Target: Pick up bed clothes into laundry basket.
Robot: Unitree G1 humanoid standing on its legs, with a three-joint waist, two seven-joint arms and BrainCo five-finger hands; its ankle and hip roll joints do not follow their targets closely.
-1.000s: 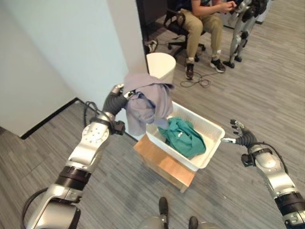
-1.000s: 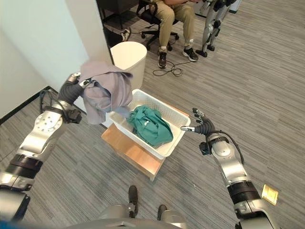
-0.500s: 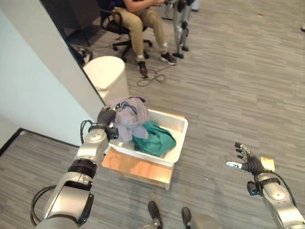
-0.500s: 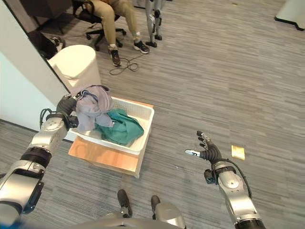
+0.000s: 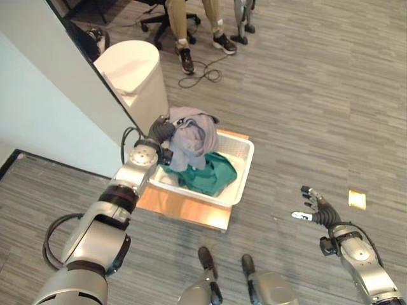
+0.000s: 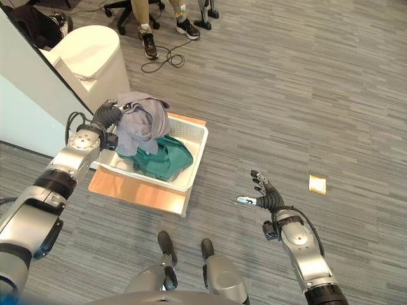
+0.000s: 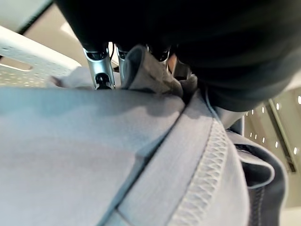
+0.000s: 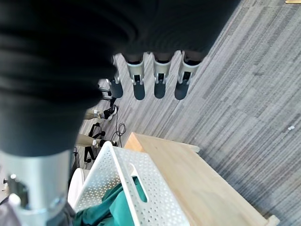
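A white laundry basket [image 5: 243,173] stands on a low wooden platform [image 5: 184,210]. A green garment [image 5: 210,177] lies inside it. My left hand [image 5: 161,131] is shut on a grey-lilac garment [image 5: 191,136] and holds it over the basket's left end, where it drapes onto the green one. Up close, the left wrist view has the grey cloth [image 7: 117,165] bunched against my fingers [image 7: 99,71]. My right hand [image 6: 264,199] hangs open over the bare floor to the right of the basket, holding nothing. Its straight fingers [image 8: 157,79] point forward.
A white round bin [image 5: 135,75] stands by a pale wall [image 5: 44,95] behind the basket. A person sits on an office chair at the top, shoes [image 5: 186,59] on the floor by a cable [image 5: 202,75]. A small yellow tag [image 5: 356,199] lies on the grey floor at right.
The camera has swung, shifting the whole scene. My left hand has brought the grey garment down from above the basket's corner onto the green one inside. The right hand has stayed open.
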